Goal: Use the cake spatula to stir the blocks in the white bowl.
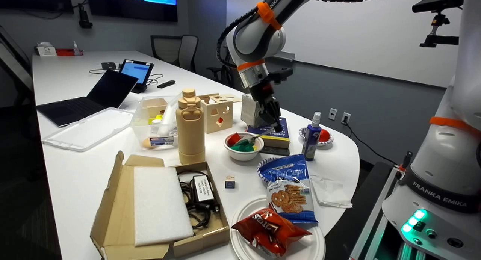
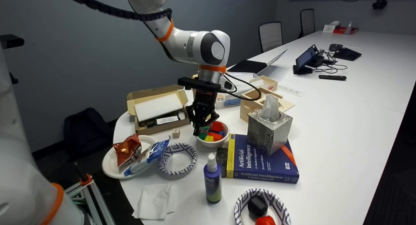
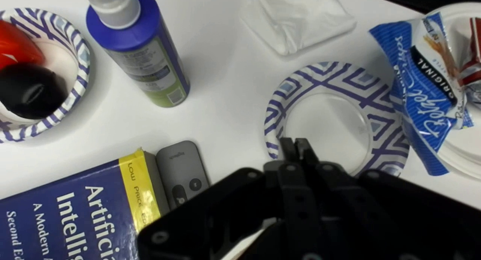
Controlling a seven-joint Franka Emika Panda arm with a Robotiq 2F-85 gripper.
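Note:
The white bowl stands on the table and also shows in an exterior view. It holds red, green, yellow and blue blocks, also seen from the opposite side. My gripper is raised beside the bowl, its fingers closed to a narrow gap in the wrist view. It is shut on the cake spatula, which slants down into the bowl with its metal blade among the blocks. The gripper hides most of the spatula in the wrist view, and the blocks are out of sight there.
A blue book with a tissue box on it and a grey remote are beside the bowl. A patterned paper bowl, spray bottle, beige bottle, wooden shape box and cardboard box stand around.

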